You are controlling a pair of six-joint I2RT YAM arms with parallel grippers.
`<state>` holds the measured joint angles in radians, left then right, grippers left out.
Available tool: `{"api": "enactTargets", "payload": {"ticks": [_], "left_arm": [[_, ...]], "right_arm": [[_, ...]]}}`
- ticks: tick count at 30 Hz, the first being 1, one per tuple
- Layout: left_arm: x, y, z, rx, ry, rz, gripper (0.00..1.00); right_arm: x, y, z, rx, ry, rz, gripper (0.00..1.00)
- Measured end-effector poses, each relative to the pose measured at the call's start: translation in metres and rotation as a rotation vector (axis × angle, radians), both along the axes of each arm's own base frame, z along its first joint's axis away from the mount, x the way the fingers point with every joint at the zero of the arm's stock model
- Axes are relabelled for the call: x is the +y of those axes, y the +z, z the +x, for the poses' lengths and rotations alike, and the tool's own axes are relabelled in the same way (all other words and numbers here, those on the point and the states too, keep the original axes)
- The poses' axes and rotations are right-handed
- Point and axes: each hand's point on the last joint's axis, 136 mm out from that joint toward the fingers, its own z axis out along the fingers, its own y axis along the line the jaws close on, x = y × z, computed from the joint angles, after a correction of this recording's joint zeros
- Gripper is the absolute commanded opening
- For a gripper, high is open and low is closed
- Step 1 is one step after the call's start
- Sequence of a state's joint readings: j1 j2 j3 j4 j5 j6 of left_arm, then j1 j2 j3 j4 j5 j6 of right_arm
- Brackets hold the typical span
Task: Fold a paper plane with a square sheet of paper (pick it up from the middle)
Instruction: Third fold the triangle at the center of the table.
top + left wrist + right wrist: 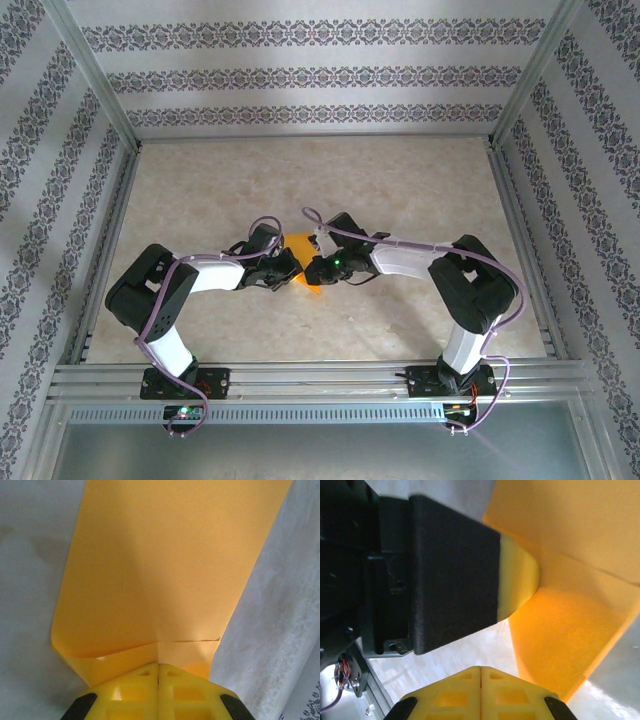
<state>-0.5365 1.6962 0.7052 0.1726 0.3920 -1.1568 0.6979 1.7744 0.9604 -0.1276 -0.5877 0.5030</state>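
Pinching the square sheet of paper (165, 570), my left gripper (159, 667) is closed. My right gripper (481, 670) is closed, empty. A tug could tear it.

Lab enclosure: aluminium frame (93, 75), patterned walls (310, 75)

Striped floral wallpaper walls (300, 75), pale marbled tabletop (400, 180), aluminium frame rails (320, 375), soft even light

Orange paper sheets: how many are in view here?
1. The square sheet of paper is near the middle of the table, one edge pinched in the shut left gripper. Part of it is hidden from above.
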Motion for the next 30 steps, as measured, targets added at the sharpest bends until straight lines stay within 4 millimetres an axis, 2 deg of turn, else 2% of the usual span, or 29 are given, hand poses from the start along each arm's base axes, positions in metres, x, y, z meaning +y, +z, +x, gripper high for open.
{"api": "enactTargets", "payload": {"ticks": [14, 30], "left_arm": [[0.000, 0.000, 0.000, 0.001, -0.002, -0.002, 0.05], [0.000, 0.000, 0.000, 0.006, 0.000, 0.005, 0.04]], "right_arm": [[-0.001, -0.028, -0.006, 0.062, 0.009, -0.046, 0.06], [-0.002, -0.034, -0.006, 0.073, 0.008, -0.053, 0.06]]}}
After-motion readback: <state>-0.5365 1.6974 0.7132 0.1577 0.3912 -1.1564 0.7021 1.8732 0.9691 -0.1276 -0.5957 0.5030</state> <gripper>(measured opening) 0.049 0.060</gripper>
